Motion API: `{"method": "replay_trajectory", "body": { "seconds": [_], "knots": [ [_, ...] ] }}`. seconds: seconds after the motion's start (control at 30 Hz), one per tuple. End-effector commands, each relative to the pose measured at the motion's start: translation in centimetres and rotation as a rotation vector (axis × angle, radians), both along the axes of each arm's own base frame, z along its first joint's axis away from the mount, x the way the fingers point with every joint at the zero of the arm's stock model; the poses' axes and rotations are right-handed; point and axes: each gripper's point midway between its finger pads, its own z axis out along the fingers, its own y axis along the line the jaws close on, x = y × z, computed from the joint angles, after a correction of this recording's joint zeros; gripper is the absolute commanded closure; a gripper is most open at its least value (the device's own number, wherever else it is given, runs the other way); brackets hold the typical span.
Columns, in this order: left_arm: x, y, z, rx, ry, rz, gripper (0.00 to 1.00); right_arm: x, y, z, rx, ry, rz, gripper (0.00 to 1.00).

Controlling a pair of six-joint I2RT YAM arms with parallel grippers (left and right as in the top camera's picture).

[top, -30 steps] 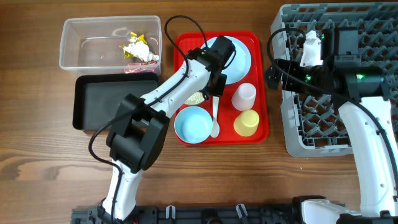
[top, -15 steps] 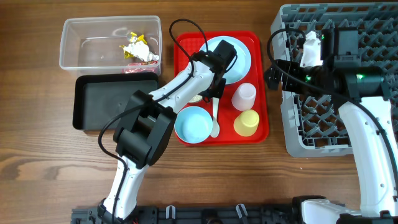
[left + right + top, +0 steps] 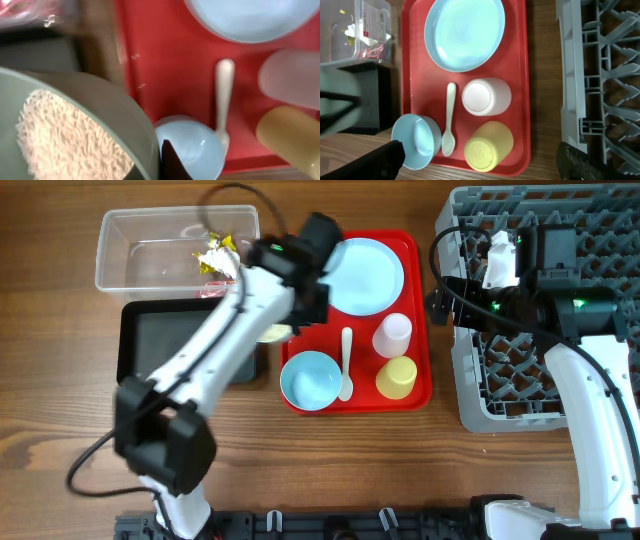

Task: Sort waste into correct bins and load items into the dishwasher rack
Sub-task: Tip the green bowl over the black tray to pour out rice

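Note:
My left gripper is shut on the rim of the pale green bowl, which holds white rice grains. The bowl hangs over the gap between the red tray and the black tray. The light blue plate, light blue bowl, white spoon, white cup and yellow cup sit on the red tray. My right gripper is open and empty by the grey rack's left edge.
The clear tub at the back left holds yellow and red wrappers and a white tissue. The flat red tray lies between the bins and the rack. My left arm stretches across the black tray.
My left arm has swung left off the red tray, carrying the green bowl of rice toward the black tray. The right arm has not moved.

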Motion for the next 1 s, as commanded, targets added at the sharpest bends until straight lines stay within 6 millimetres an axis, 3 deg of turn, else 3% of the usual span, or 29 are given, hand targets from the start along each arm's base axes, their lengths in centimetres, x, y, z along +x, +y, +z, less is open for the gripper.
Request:
{"method": "replay_trajectory", "body": {
  "seconds": [0.0, 0.1, 0.2, 0.33, 0.43, 0.57, 0.73, 0.97],
  "knots": [
    [-1.4, 4.5, 1.0, 0.023, 0.079, 0.159, 0.96, 0.4, -0.2, 0.3, -0.011, -0.01, -0.014, 0.0],
    [-2.1, 6.7, -0.7, 0.014, 0.158, 0.206, 0.96, 0.5, -0.2, 0.4, -0.011, -0.014, -0.014, 0.0],
    [-3.0, 6.8, -3.2, -0.136, 0.261, 0.14, 0.96, 0.5, -0.2, 0.4, -0.012, -0.012, -0.013, 0.0],
    [-3.2, 9.2, -4.2, -0.365, 0.32, 0.104, 0.96, 0.4, -0.3, 0.3, -0.013, -0.008, -0.012, 0.0],
    [-2.0, 10.6, -1.8, -0.672, 0.232, 0.009, 0.96, 0.3, -0.3, 0.3, -0.012, -0.006, -0.012, 0.0],
    [-2.0, 13.9, -1.0, -0.75, 0.177, 0.028, 0.96, 0.3, -0.2, 0.3, -0.011, -0.004, -0.014, 0.0],
    [-1.1, 15.5, 1.6, -0.954, 0.044, 0.035, 0.96, 0.2, -0.2, 0.2, 0.003, 0.01, -0.034, 0.0],
    [-0.4, 14.2, 5.6, -1.195, -0.063, 0.011, 0.96, 0.2, -0.2, 0.2, 0.002, 0.01, -0.034, 0.0]
  ]
}}
